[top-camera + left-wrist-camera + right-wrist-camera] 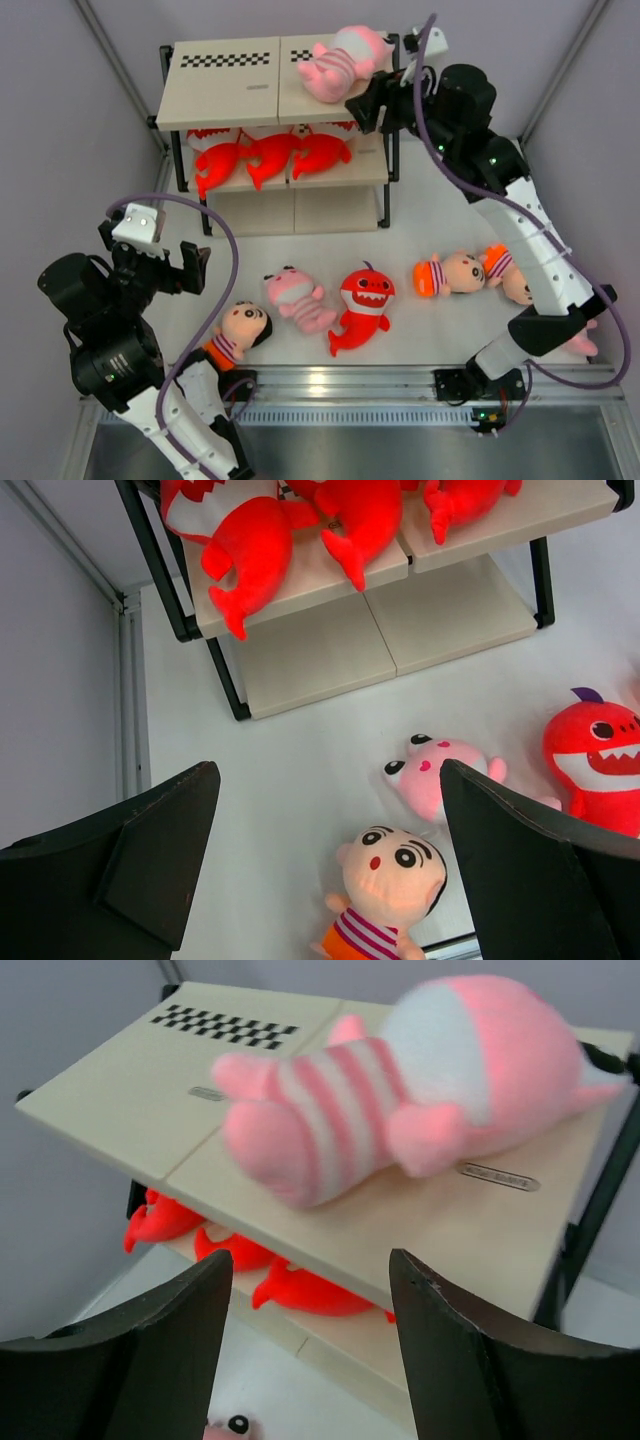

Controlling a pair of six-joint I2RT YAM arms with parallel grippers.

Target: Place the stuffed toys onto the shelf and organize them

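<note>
The shelf (225, 95) partly hides the heads of three sharks (272, 155)

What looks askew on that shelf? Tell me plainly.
The pink striped plush baby lies flat, slanted across the three-tier shelf's top board, partly covering a checkered strip. On the middle board, the three red-orange plush sharks' tails hang over the front edge.
</note>
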